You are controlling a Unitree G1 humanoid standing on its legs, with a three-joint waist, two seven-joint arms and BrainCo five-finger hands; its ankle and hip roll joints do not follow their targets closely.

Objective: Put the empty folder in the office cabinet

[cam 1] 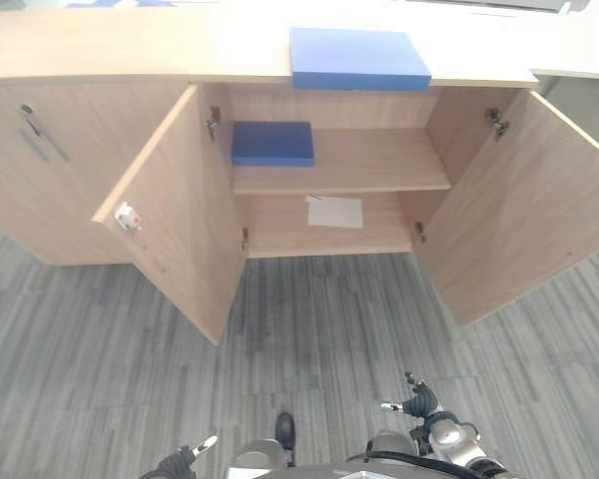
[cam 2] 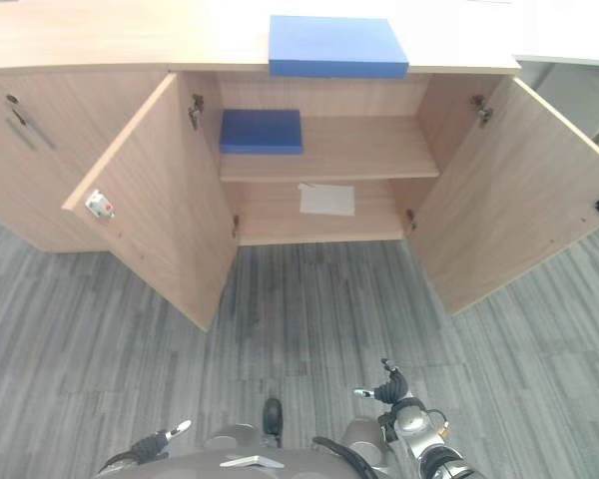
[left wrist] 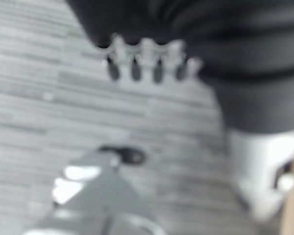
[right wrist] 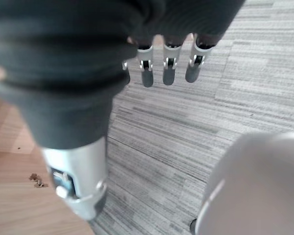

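A flat blue folder [cam 1: 357,58] lies on top of the wooden office cabinet [cam 1: 100,45], above its open compartment. A second, smaller blue folder [cam 1: 273,143] rests at the left end of the upper shelf [cam 1: 379,160] inside. Both cabinet doors stand wide open. My left hand [cam 1: 185,457] hangs low over the floor, far from the cabinet; in the left wrist view its fingers [left wrist: 146,66] are relaxed and hold nothing. My right hand [cam 1: 419,399] is also low, and its fingers [right wrist: 169,68] hang straight and hold nothing.
The left door [cam 1: 185,220] and the right door [cam 1: 519,200] swing out over the grey striped floor [cam 1: 329,319]. A white sheet [cam 1: 335,212] lies on the lower shelf. A closed cabinet section with a handle [cam 1: 40,135] stands to the left.
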